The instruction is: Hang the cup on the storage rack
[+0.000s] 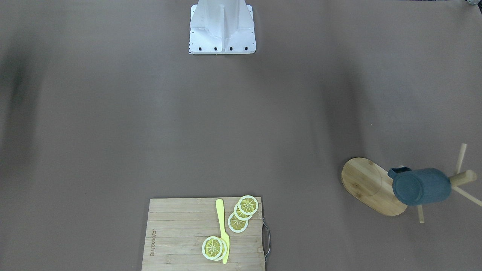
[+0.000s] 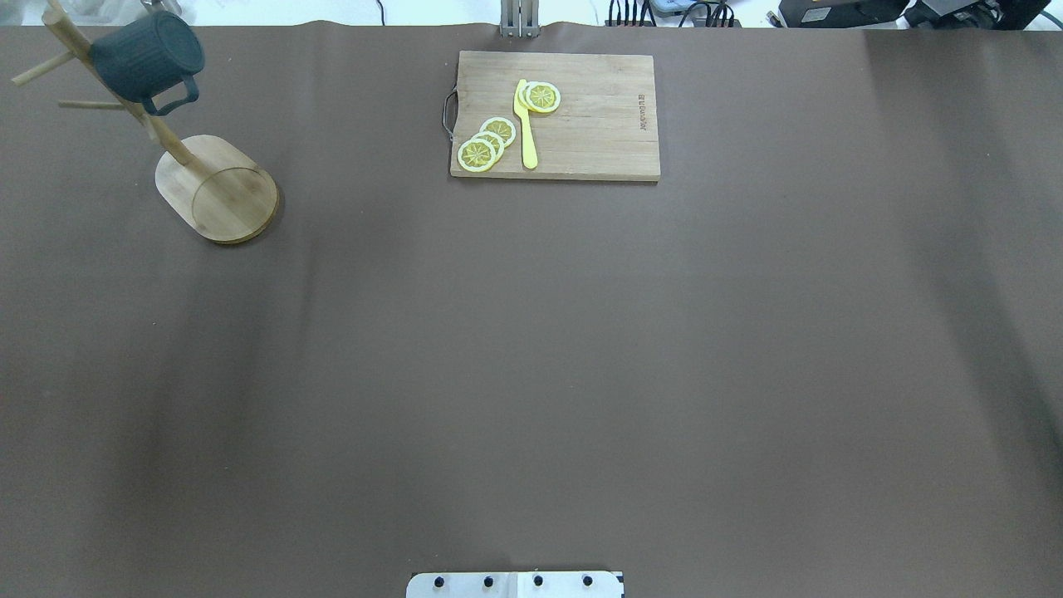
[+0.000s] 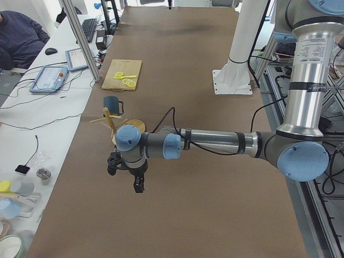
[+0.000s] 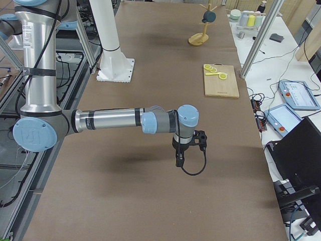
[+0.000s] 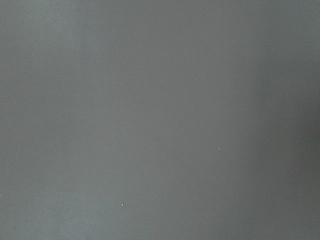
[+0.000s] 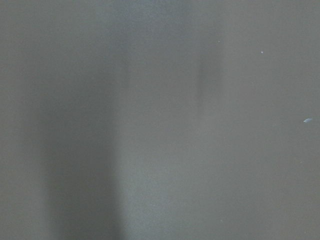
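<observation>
The dark blue-grey cup (image 1: 421,186) sits with its mouth over a peg of the bamboo storage rack (image 1: 367,184), tilted, bottom toward the front-facing camera. In the overhead view the cup (image 2: 148,56) and rack (image 2: 220,195) are at the far left corner. My left gripper (image 3: 137,184) shows only in the exterior left view, above the table, nearer than the rack (image 3: 110,119) and apart from it; I cannot tell if it is open. My right gripper (image 4: 179,161) shows only in the exterior right view, far from the cup (image 4: 210,16); I cannot tell its state. Both wrist views show only brown table cover.
A rectangular wooden cutting board (image 2: 598,124) with lemon slices (image 2: 486,143) and a yellow knife (image 2: 525,124) lies at the table's far middle edge. The white robot base (image 1: 222,26) stands at the near edge. A bench with devices runs along the table's far side.
</observation>
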`<control>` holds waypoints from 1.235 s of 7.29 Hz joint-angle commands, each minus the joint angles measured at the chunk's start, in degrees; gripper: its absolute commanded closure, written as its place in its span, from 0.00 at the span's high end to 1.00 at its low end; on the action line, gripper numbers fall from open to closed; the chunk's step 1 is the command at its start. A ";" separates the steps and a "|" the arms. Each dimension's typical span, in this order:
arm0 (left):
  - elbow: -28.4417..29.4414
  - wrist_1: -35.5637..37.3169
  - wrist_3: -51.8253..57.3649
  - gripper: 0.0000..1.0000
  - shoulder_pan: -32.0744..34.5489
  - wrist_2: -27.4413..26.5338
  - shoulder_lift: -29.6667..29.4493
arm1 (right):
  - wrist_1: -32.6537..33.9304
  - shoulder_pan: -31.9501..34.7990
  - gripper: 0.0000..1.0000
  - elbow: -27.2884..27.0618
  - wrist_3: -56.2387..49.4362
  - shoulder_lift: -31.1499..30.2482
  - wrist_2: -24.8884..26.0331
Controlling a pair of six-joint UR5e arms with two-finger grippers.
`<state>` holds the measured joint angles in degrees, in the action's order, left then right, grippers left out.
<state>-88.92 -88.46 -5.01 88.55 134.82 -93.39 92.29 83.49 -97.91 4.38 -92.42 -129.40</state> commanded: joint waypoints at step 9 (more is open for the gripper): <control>0.77 0.04 -0.53 0.99 -0.04 1.24 0.05 | -0.01 0.01 1.00 -2.20 0.28 -0.48 1.52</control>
<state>-88.21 -88.49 -5.49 88.52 136.04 -93.33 92.29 83.50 -99.73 4.73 -92.83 -127.85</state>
